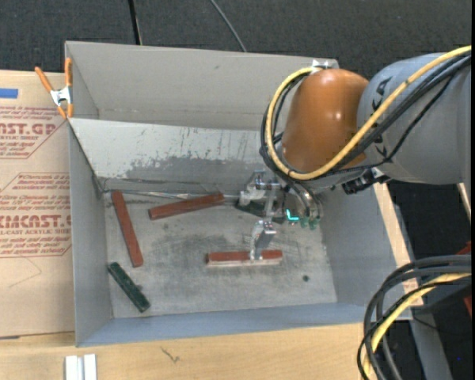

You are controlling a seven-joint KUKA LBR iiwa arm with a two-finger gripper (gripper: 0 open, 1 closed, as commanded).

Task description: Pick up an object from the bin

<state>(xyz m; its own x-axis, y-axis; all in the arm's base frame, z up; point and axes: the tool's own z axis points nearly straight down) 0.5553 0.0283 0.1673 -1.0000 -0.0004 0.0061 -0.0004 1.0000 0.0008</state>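
Observation:
My gripper [261, 248] hangs low in the right half of the bin, its fingertips right at a flat reddish-brown stick [244, 257] lying crosswise on the bin floor. The fingers stand at the stick's right part, apparently on either side of it. A second reddish-brown stick [186, 207] lies a little further back and to the left, slightly slanted.
A third reddish-brown stick [127, 229] lies lengthwise near the left wall. A dark green stick [128, 286] rests in the front left corner. A thin metal rod [154, 195] lies along the foot of the back wall. The arm's orange cover and cables hang over the bin's right side.

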